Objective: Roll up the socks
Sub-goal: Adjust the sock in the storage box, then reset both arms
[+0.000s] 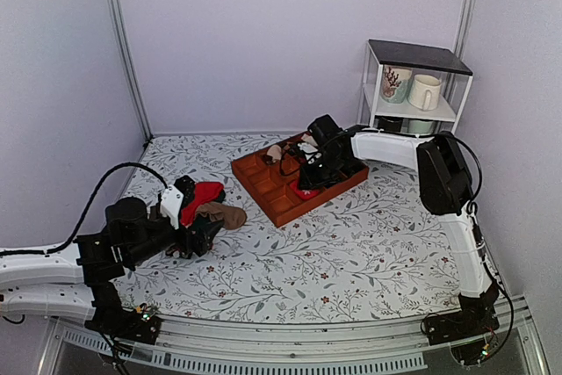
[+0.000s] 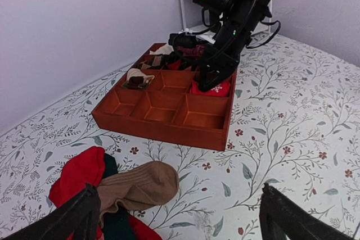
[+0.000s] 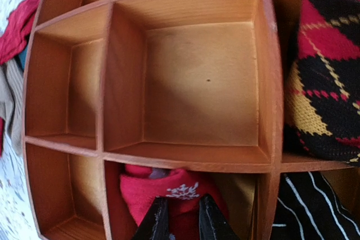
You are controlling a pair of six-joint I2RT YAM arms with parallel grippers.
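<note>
My right pincer reaches down into the tray, its arm stretched in from the right of the surface. The jaws are narrow and the tips rest on the socks. The red pair, one white snowflake showing, sits as a tight roll in a compartment along the tray's near-right side. A strip of red shows between the tips, but I cannot tell whether they nip the cloth or only touch it. The big compartment just beyond is bare wood, and dark patterned bundles fill those to one side. My left pincer hangs wide with nothing in it, high over the heap of red, brown and dark socks at the near left, well apart from the tray. I judge the rolling done and the stowing nearly finished, since the roll already lies between the dividers. The next move calls for the right jaws to let go if they hold anything. The arm should then rise straight up, clear of the walls, so no loop of cloth snags and pulls the roll loose or out of its slot.
</note>
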